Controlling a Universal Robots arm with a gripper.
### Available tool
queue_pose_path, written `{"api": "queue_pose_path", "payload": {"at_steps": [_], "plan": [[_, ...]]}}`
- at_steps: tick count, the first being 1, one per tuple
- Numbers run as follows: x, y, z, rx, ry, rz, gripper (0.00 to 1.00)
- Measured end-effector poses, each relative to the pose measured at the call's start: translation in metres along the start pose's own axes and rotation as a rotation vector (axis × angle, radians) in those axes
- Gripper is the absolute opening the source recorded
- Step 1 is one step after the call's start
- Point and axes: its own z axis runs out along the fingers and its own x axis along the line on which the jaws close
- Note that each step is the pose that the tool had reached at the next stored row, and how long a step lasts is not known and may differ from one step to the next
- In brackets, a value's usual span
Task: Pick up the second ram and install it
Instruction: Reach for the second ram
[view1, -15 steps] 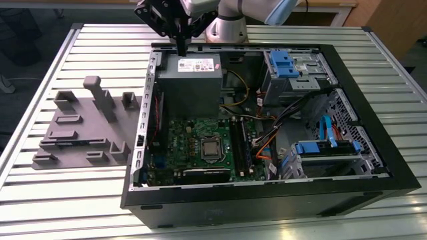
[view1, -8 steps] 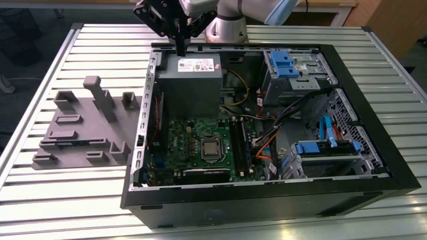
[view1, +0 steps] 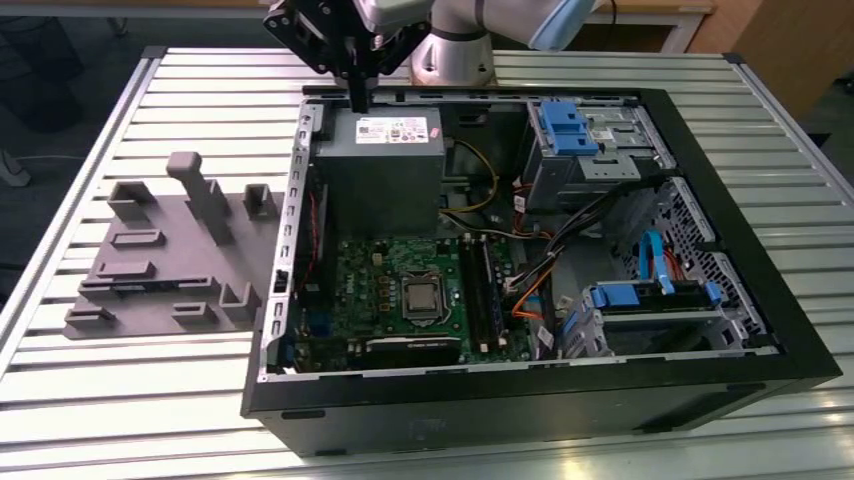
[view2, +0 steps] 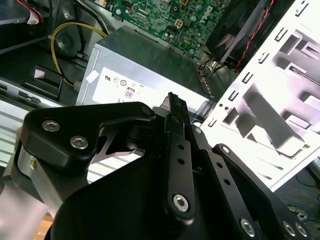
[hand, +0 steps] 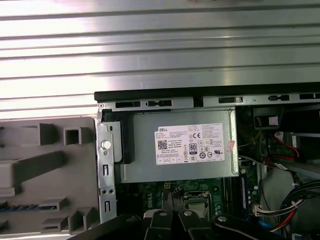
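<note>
Black end effector (view1: 360, 100), closed and empty, hangs over the grey metal power-supply box (view1: 378, 175); I'd open it squarely before grasping.

Robotics lab — slatted aluminium table (view1: 107, 400), opened computer tower (view1: 534, 400), robot arm (view1: 454, 50).

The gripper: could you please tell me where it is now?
In the exterior view, the gripper hangs just above the grey power supply, at the open computer case's far rim.

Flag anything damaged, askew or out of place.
Nothing stands out: the open computer case sits on the table, the grey holder tray lies flat beside it, and the gripper hangs over the power supply.
</note>
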Motion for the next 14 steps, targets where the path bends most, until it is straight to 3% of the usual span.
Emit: {"api": "queue_pose_path", "payload": {"at_steps": [14], "plan": [[0.0115,-0.0009,0.0001,-0.0001,0.0000,0.000,0.11]]}}
